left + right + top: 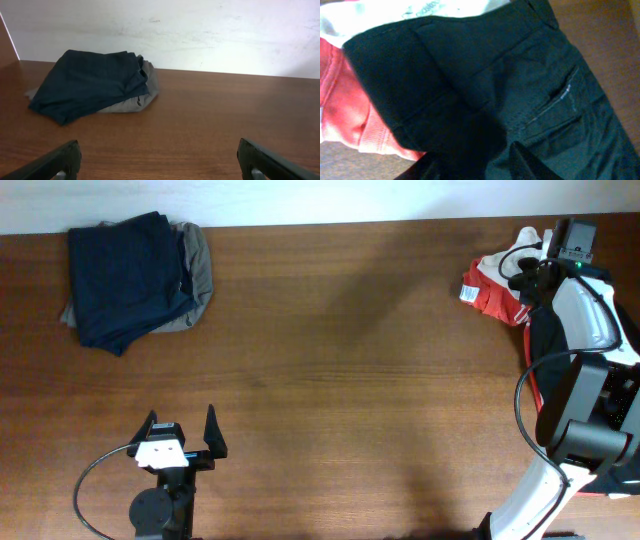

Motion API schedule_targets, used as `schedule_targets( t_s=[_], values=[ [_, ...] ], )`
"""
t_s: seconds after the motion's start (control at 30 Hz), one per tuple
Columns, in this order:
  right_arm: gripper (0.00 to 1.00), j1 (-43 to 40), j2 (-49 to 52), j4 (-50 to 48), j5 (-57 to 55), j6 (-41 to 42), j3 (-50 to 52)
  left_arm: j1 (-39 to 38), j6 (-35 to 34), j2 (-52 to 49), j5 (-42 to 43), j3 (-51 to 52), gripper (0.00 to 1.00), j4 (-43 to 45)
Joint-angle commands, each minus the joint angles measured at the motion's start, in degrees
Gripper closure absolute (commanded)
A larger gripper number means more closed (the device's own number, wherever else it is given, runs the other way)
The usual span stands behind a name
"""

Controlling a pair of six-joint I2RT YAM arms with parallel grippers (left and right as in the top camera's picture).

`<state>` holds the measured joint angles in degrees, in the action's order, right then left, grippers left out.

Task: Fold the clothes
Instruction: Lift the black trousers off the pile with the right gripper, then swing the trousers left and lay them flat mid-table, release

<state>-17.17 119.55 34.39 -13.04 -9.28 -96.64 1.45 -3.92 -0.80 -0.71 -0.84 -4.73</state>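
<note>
Desk: brown wood (350, 380), with cloth at both far corners.
Folded stock: a dark navy garment (130, 280) lies on top of a grey garment (200, 275) at the far left corner. The grey shows mainly along the pile's right side.
Unfolded stock: a red garment (492, 295), a white garment (500, 268) and a black garment (485, 85) are heaped together, touching, at the far right corner.
Left tool (181, 420): by the near edge, left of centre; fingers apart, nothing between them; well apart from both piles.
Right tool (522, 278): over the heap at the far right corner. Its fingers are partly apart.
Obstruction: the right arm (585, 310) covers the right part of the heap from overhead.
Surroundings: a white wall (200, 35) runs behind the far edge. A black cable (85, 490) loops by the near edge, left.
Hard to make out: in the right wrist view, dark shapes along the bottom merge with the black cloth.
Cut off: the left wrist view shows only the fingertips, in its lower corners.
</note>
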Motion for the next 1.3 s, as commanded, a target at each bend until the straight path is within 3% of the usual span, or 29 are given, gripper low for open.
schedule_targets(
  t_s=[0.0, 0.17, 0.27, 0.3, 0.33, 0.37, 0.4, 0.43, 0.67, 0.97, 1.1, 1.27],
  values=[
    [0.81, 0.3, -0.8, -0.4, 1.0, 1.6, -2.2, -0.2, 0.9, 0.4, -0.4, 0.3, 0.01, 0.0],
    [0.87, 0.3, -1.4, -0.1, 1.0, 2.8, -3.2, -0.2, 0.9, 0.4, -0.4, 0.3, 0.01, 0.0],
    [0.96, 0.3, -2.5, 0.3, 0.8, 2.8, -3.2, -0.2, 0.9, 0.4, -0.4, 0.3, 0.01, 0.0],
    [0.96, 0.3, -3.0, 0.4, 0.8, 3.0, -3.2, -0.2, 0.9, 0.4, -0.4, 0.3, 0.01, 0.0],
    [0.87, 0.3, -3.5, 0.5, 0.8, 4.1, -3.3, -0.2, 0.9, 0.4, -0.4, 0.3, 0.01, 0.0],
    [0.87, 0.3, -4.2, 0.7, 0.8, 5.3, -3.2, -0.2, 0.9, 0.4, -0.4, 0.3, 0.01, 0.0],
    [0.88, 0.3, -5.0, 1.0, 0.8, 5.8, -3.2, -0.2, 0.9, 0.4, -0.4, 0.3, 0.01, 0.0],
    [0.96, 0.3, -5.7, 1.4, 0.8, 5.8, -3.3, -0.2, 0.9, 0.4, -0.4, 0.3, 0.01, 0.0],
    [0.96, 0.3, -15.1, 1.9, -8.7, 12.3, -3.3, -0.2, 0.9, 0.4, -0.4, 0.3, 0.01, 0.0],
    [0.96, 1.5, -29.0, 3.0, -7.8, 13.4, -3.2, -0.2, 0.9, 0.4, -0.4, 0.3, 0.01, 0.0],
    [0.96, 6.0, -34.8, 3.8, 0.7, 13.4, -3.2, -0.2, 0.9, 0.4, -0.4, 0.3, 0.01, 0.0],
    [0.96, 18.4, -36.6, 4.4, 21.7, 13.5, -3.2, -0.2, 0.9, 0.4, -0.4, 0.3, 0.01, 0.0]
  ],
)
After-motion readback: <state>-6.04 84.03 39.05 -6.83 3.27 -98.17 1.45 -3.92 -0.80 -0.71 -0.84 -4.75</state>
